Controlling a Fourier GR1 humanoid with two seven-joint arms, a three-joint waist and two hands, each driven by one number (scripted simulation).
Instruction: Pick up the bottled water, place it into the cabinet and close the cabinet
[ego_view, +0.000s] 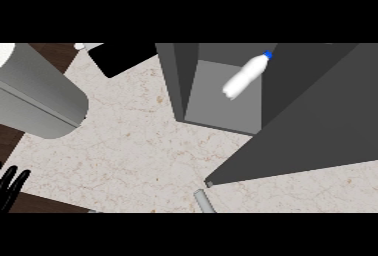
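- The left robot hand (12, 183) is showing at the lower left edge of the frame, its black fingers pointing up, curved and holding nothing, resting over the edge of the desk (140, 150).
- A large grey cylinder (40, 92) is standing at the upper left of the view, on the pale marbled desk.
- A black object (122, 57) is sitting near the top of the desk, just left of the cabinet (221, 105).
- The cabinet is standing open, its grey interior showing.
- The bottled water (245, 75), white with a blue cap, is lying tilted inside the cabinet, cap pointing to the upper right.
- The cabinet door (317, 120) is swinging wide at right, a dark grey panel.
- The right robot hand is out of sight.
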